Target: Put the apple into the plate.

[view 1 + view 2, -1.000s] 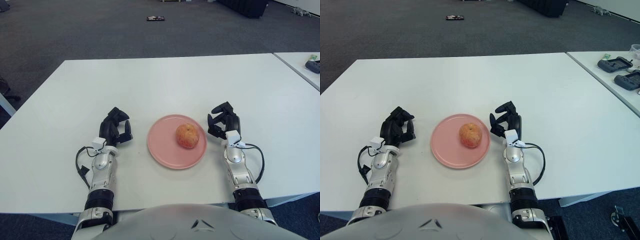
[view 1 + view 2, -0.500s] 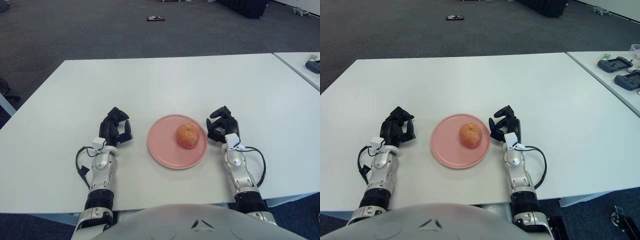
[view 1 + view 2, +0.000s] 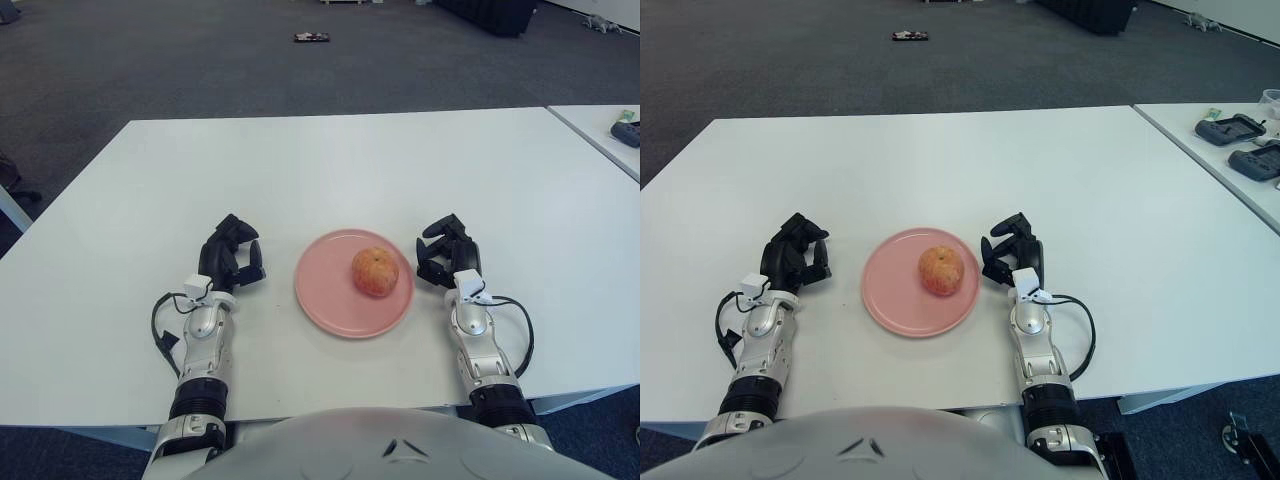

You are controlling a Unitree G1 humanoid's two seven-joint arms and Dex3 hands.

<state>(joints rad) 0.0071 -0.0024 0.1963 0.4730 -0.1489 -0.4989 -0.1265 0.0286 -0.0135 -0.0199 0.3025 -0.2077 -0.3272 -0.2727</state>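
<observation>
I see the apple sitting upright on the pink plate, right of its centre, on the white bench. My right hand rests just beside the plate's right rim, fingers loosely curled, holding nothing. My left hand rests left of the plate, fingers curled, empty.

White table on dark grey carpet, 2nd table w/ controllers at right.

head-mounted stereo pair, looking down, table shared
</observation>
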